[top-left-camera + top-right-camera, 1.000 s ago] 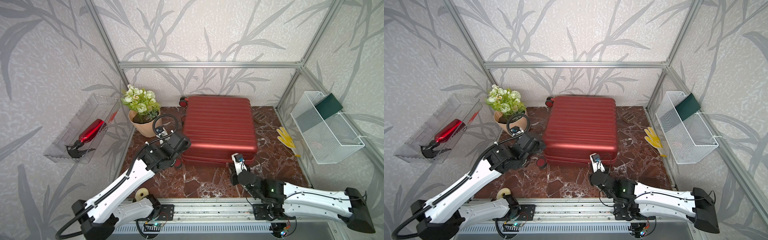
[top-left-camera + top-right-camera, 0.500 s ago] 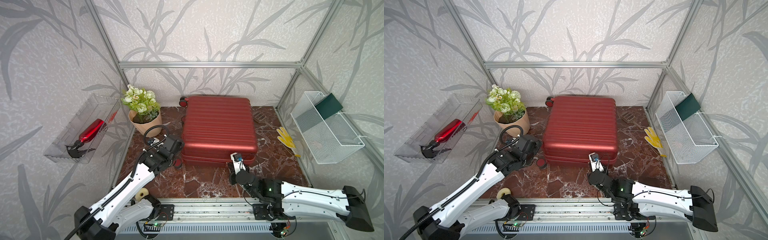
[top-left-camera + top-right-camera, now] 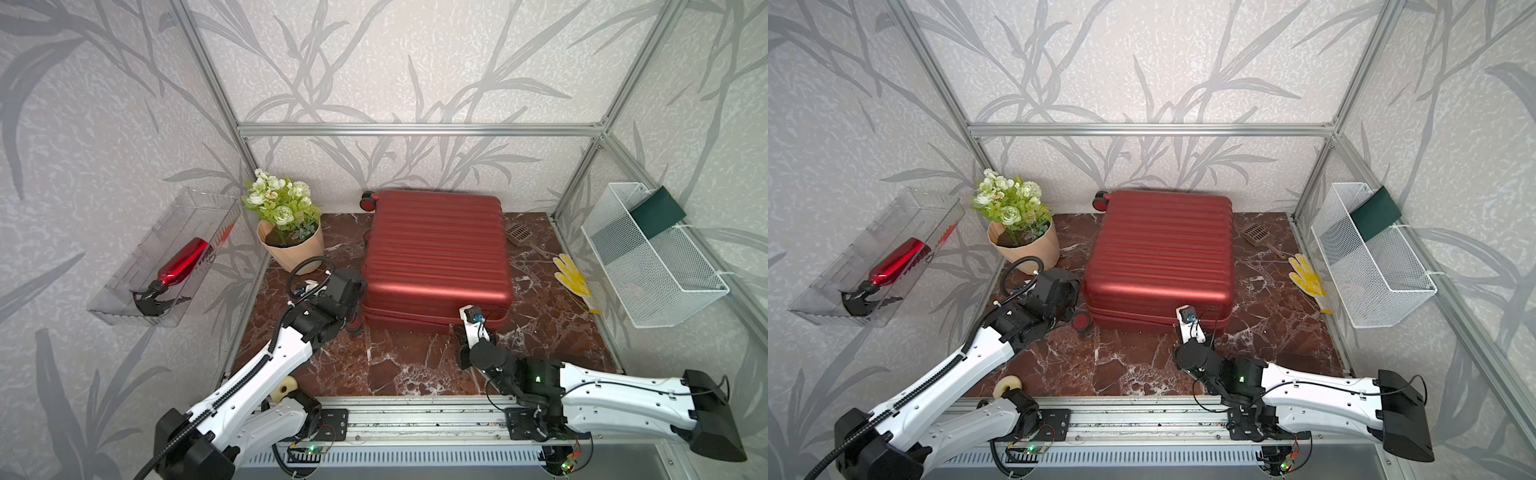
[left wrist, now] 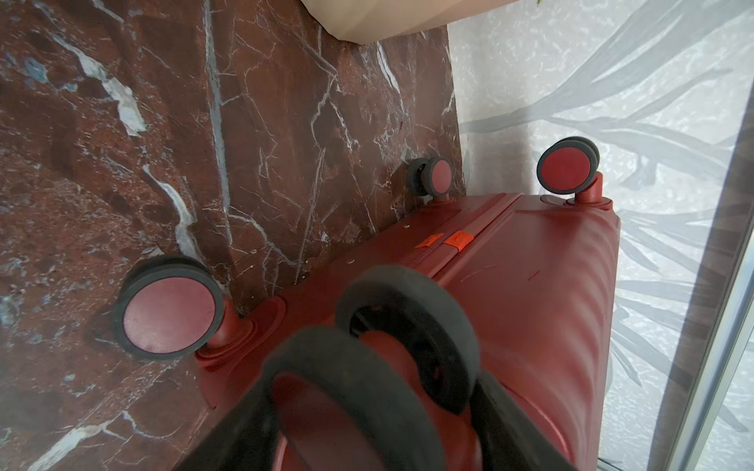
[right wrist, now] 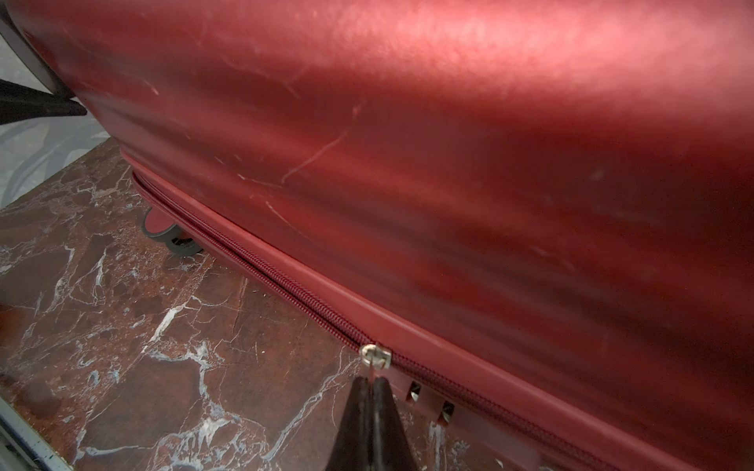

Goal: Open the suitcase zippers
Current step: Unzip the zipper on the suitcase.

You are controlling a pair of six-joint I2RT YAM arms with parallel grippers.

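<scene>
Both arms work at the closed suitcase (image 3: pixel 436 249), which lies flat at the back of the marble desk (image 3: pixel 395 365).
The left arm stretches to the case's near left corner, its left tool (image 4: pixel 371 391) with fingers apart either side of a spinner wheel (image 4: pixel 408 326); whether they clamp it, I cannot tell. The right arm lies low, its right tool (image 5: pixel 369 387) pressed together on the zipper pull (image 5: pixel 375 357). Leaf-patterned walls; flowerpot (image 3: pixel 291 245), wire basket (image 3: pixel 648 257).

Built from white moulded link shells (image 3: pixel 615 395) and black joint housings (image 3: pixel 320 320). Fitted on left arm (image 3: pixel 257 384) with black corrugated cable conduit (image 3: pixel 237 384), looped at 10 o'clock of wrist (image 3: pixel 345 286). Tipped at right gripper (image 5: pixel 370 381) with black tapered fingers (image 5: pixel 355 428).
</scene>
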